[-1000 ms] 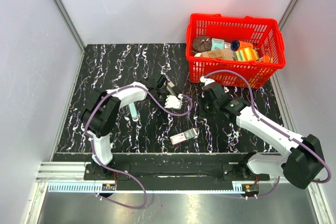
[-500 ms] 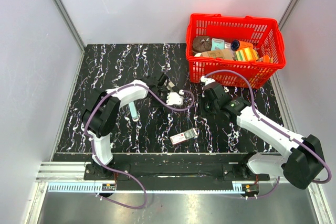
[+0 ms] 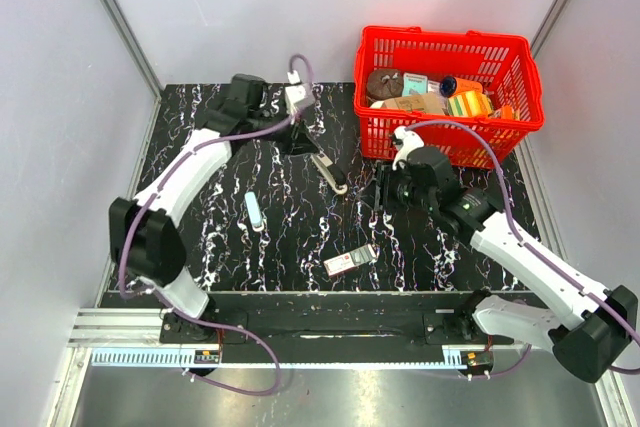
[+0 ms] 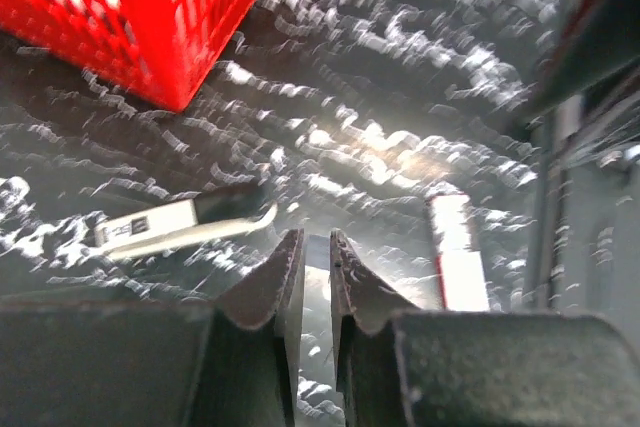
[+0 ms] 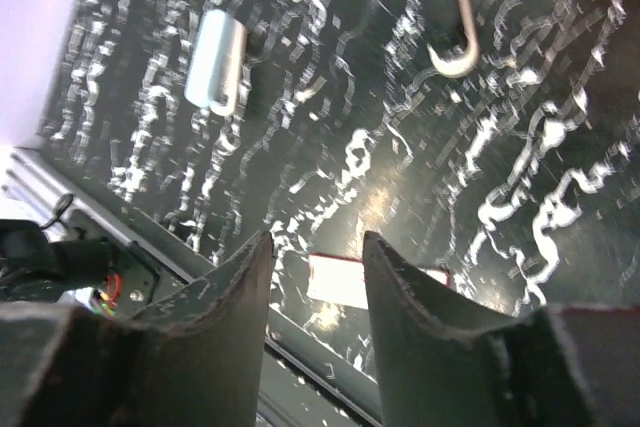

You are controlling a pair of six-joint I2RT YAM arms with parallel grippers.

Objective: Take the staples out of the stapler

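The stapler lies flat on the black marbled table, silvery with a dark end, free of both grippers. In the left wrist view the stapler is blurred, just left of and beyond my fingertips. My left gripper hangs above and behind it, shut to a thin slit with nothing inside. My right gripper stands open and empty to the stapler's right; only the curved tip of the stapler shows at the top of its view. No staples can be seen.
A red basket full of goods stands at the back right. A pale tube lies left of centre. A pink-and-white box lies near the front edge.
My left arm swung up and back away from the stapler, which now lies alone on the table. The right gripper's jaws have spread wider and shifted slightly back.
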